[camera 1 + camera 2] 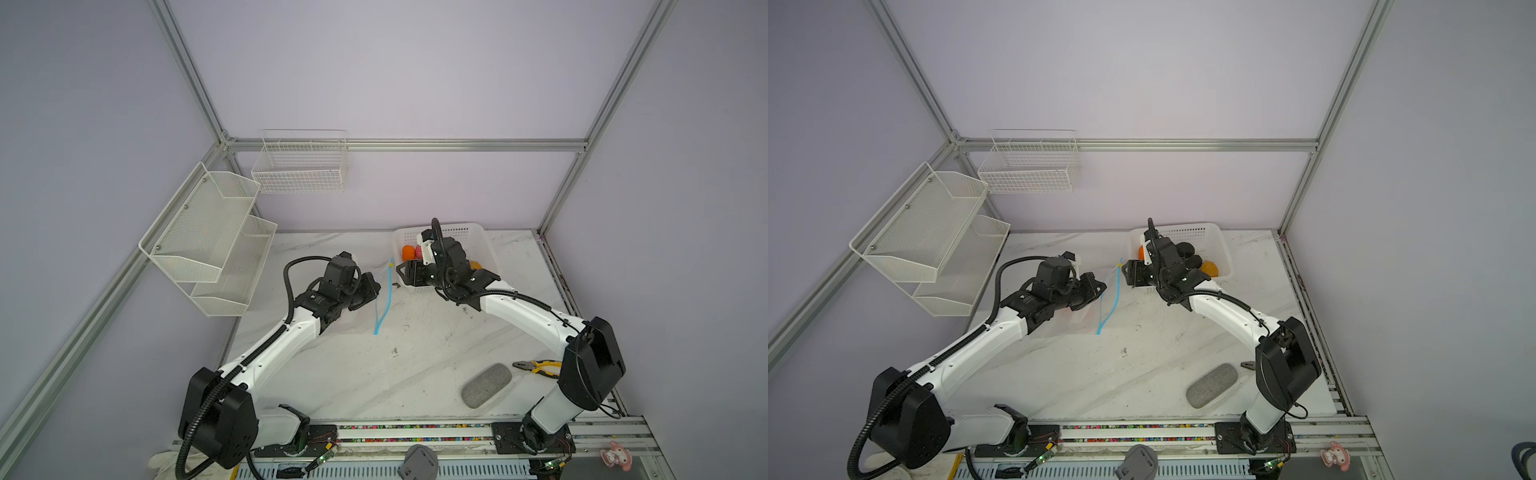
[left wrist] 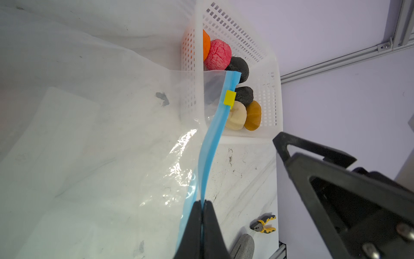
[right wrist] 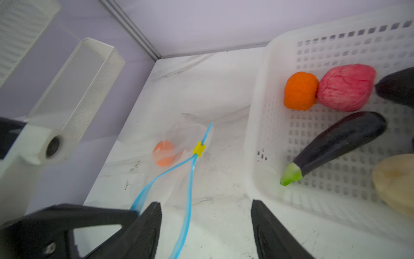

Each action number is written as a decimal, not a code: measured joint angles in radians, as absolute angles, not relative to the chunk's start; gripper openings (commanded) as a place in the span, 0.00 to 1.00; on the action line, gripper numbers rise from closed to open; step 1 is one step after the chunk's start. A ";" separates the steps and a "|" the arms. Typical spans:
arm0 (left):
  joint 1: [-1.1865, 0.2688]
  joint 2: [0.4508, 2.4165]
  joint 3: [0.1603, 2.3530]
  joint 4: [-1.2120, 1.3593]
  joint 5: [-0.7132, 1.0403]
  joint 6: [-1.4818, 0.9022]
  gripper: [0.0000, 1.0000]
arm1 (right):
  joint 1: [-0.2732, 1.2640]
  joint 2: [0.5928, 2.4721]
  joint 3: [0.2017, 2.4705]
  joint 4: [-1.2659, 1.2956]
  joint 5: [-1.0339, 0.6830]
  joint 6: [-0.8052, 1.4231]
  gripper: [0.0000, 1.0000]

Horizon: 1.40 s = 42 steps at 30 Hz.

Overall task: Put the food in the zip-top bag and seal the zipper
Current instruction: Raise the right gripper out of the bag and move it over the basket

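- Left gripper [image 2: 202, 207]: jaws clenched on one lip of the zipper [image 2: 212, 139], lifting that lip off the bench [image 1: 374, 374].
- Right gripper [image 3: 206, 215]: jaws parted, with nothing between them. It hovers above the bench between the bag mouth and the near left corner of the basket [image 1: 478, 232].
- Zipper: a light blue strip, its two lips spread in a narrow V from the yellow tab [image 3: 199, 148], which sits close to the strip's far end. In both top views the strip runs from far to near, just left of the basket.
- Zip-top bag [image 2: 100, 134]: clear, lying mostly flat in the far half of the bench, left of the basket, mouth towards the basket. One orange piece [image 3: 163, 153] shows through the film, just beside the tab.
- Basket: white and perforated, at the far edge of the bench, right of centre. It holds the remaining food: an orange ball [image 3: 300, 90] touching a pink piece [image 3: 346, 87], a dark aubergine [image 3: 340, 139], further black pieces, a cream piece [image 2: 236, 116] and a yellow-brown piece [image 2: 253, 115].
- Grey oval pad [image 1: 486, 384] and yellow-handled pliers [image 1: 538, 368]: near the right edge of the bench, towards the front, well apart from the bag.
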<state>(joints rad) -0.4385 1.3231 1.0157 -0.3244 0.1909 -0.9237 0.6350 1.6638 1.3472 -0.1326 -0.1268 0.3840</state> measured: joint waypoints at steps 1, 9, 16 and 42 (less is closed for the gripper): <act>-0.439 1.327 1.016 -0.324 0.191 -0.923 0.00 | 0.618 1.682 1.360 -0.135 -0.120 0.373 0.65; -0.436 1.379 1.016 -0.332 0.196 -0.905 0.00 | 0.543 1.880 1.510 -0.163 -0.080 0.306 0.64; -0.433 1.407 1.019 -0.345 0.196 -0.897 0.00 | 0.532 2.050 1.670 -0.170 -0.041 0.262 0.56; -0.432 1.455 1.021 -0.383 0.195 -0.893 0.00 | 0.516 2.402 2.038 -0.221 -0.011 0.233 0.45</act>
<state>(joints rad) -0.4320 1.4548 1.0206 -0.3828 0.1947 -0.8928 0.5156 2.4016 2.0377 -0.2214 -0.0109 0.2329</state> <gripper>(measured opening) 0.047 0.453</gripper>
